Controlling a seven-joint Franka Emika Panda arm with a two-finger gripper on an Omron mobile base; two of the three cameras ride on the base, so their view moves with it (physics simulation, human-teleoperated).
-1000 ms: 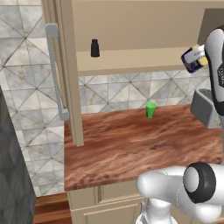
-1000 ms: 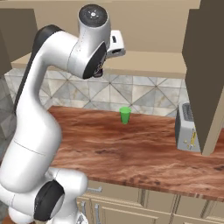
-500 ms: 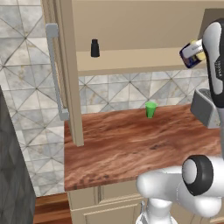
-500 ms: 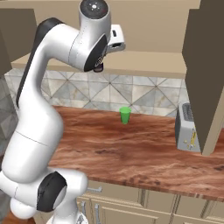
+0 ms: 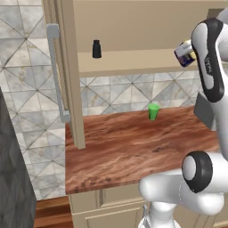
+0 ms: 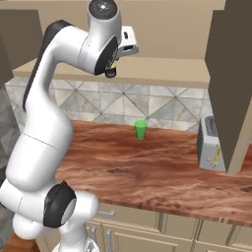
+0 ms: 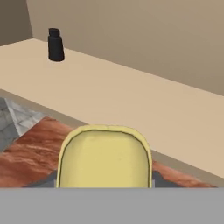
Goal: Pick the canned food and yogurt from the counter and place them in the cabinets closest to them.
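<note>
My gripper is shut on the canned food, a small dark blue can with a yellow top, and holds it in the air at the front edge of the open cabinet's shelf. The hand view looks over the can's yellow top onto the tan shelf. The can hangs just above shelf level, right of the shelf's middle. The yogurt is the green cup on the counter.
A black shaker bottle stands on the shelf at the left. The cabinet's open door with its grey bar handle juts out at the left. The green yogurt cup and a toaster stand on the wooden counter. Another open door hangs at the right.
The arm has carried the can left and slightly up, closer to the shelf. The grip on it has held.
</note>
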